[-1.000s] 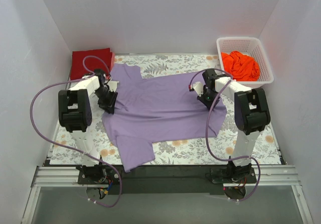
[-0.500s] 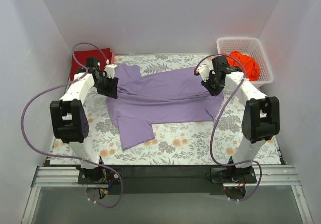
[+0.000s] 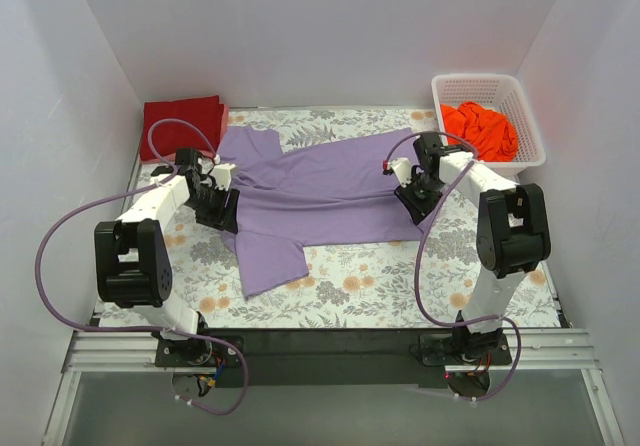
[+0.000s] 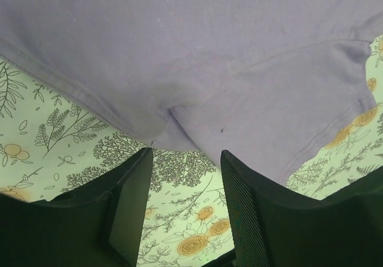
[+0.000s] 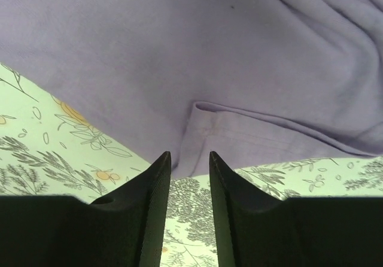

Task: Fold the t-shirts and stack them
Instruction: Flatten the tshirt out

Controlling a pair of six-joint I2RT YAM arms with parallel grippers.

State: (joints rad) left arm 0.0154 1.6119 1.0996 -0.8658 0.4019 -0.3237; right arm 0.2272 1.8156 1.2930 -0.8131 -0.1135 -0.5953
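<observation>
The lavender-purple t-shirt [image 3: 320, 191] lies folded across the middle of the table, with one sleeve sticking out toward the near left. My left gripper [image 3: 218, 209] is at the shirt's left edge. In the left wrist view this gripper [image 4: 187, 159] is open and empty, and the shirt edge [image 4: 197, 57] lies just past its tips. My right gripper [image 3: 410, 194] is at the shirt's right edge. In the right wrist view it [image 5: 190, 159] is open and empty, with the hem corner [image 5: 209, 129] just beyond its tips. The dark red t-shirt [image 3: 183, 124] lies folded at the far left. The bright orange t-shirt [image 3: 480, 131] is crumpled in the basket.
The white lattice basket [image 3: 490, 81] stands at the far right corner. The floral tablecloth [image 3: 400, 286] covers the table. White walls close in the left, right and far sides. Purple cables loop beside both arms.
Both grippers carried the lavender shirt's near edge toward the back and folded it over. They have since drawn back toward me and now stand open at the folded shirt's sides.
</observation>
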